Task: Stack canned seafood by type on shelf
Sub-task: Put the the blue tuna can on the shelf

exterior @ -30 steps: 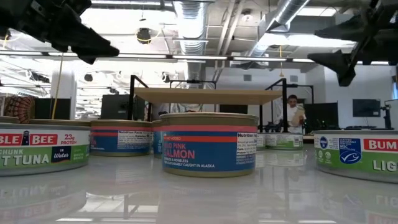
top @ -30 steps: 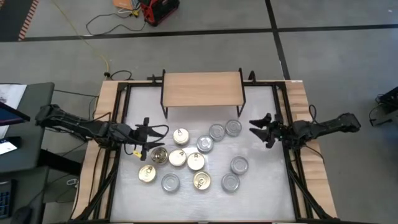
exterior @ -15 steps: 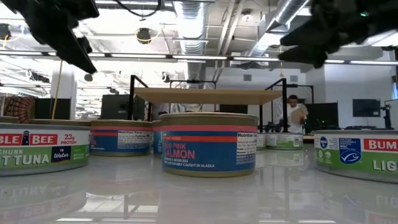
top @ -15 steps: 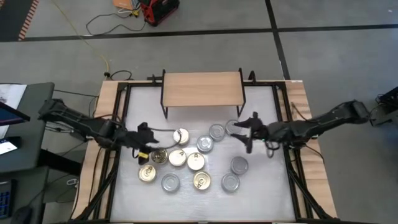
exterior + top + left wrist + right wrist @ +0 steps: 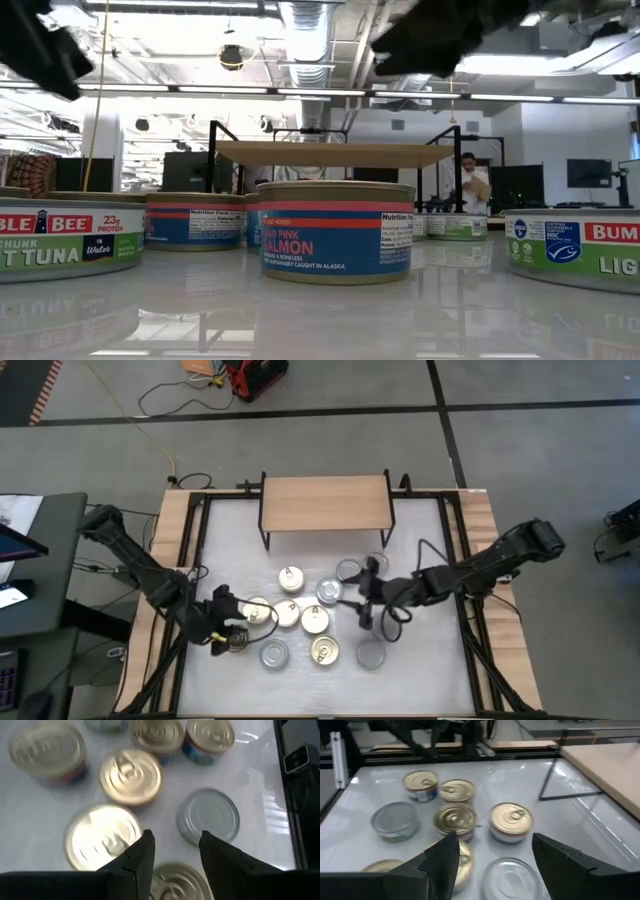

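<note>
Several flat round tins of canned seafood stand on their bases in a cluster mid-table, some gold-lidded, some silver-lidded. The shelf, a light-wood board on black legs, stands bare at the far side. My left gripper hovers open above the cluster's near-left tins, with nothing between its fingers. My right gripper hovers open above the cluster's right side. A silver-lidded tin lies below the gap between its fingers, which are apart from it.
In the low view a salmon tin stands nearest, with tuna tins to either side. Black frame rails run along the table's left and right sides. A person stands in the room beyond the shelf.
My left gripper has swung toward the table's near edge and tipped down over the near-left tins. My right gripper has travelled from the right side toward the table's left and somewhat nearer, rolling as it went, and now stands over the cluster. No tin has moved.
</note>
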### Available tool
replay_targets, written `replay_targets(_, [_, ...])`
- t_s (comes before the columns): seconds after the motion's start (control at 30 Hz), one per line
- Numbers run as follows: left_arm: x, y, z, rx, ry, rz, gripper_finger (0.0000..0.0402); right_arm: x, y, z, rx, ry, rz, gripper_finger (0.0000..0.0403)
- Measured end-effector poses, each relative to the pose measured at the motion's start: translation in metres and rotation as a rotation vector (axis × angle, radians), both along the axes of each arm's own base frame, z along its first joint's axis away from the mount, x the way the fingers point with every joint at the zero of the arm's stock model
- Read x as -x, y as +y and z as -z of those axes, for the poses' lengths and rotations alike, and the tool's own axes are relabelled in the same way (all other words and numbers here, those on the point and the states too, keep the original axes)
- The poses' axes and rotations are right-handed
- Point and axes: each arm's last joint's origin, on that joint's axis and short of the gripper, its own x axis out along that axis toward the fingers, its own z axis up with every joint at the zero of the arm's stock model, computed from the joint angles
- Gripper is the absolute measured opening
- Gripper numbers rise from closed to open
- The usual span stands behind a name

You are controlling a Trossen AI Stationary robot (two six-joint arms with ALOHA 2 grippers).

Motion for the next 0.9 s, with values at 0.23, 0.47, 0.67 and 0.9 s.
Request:
replay_targets(0.23, [0.007, 0.003, 0.012, -0.048, 0.022, -0.257, 0.0148, -0.023, 0.025, -0.004, 0.021, 0.054, -0.051, 0.0274])
replay_targets(0.47, [-0.002, 0.030, 0.026, -0.079, 0.087, -0.453, 0.0148, -0.029, 0.025, -0.006, -0.008, 0.037, -0.034, 0.0274])
replay_targets(0.67, [-0.015, 0.045, 0.039, -0.039, 0.135, -0.411, 0.0148, -0.029, 0.034, -0.011, -0.040, -0.024, -0.060, 0.0274])
replay_targets(0.9, [-0.022, 0.057, 0.047, -0.022, 0.169, -0.376, 0.0148, -0.028, 0.038, -0.013, -0.023, -0.037, -0.083, 0.0274])
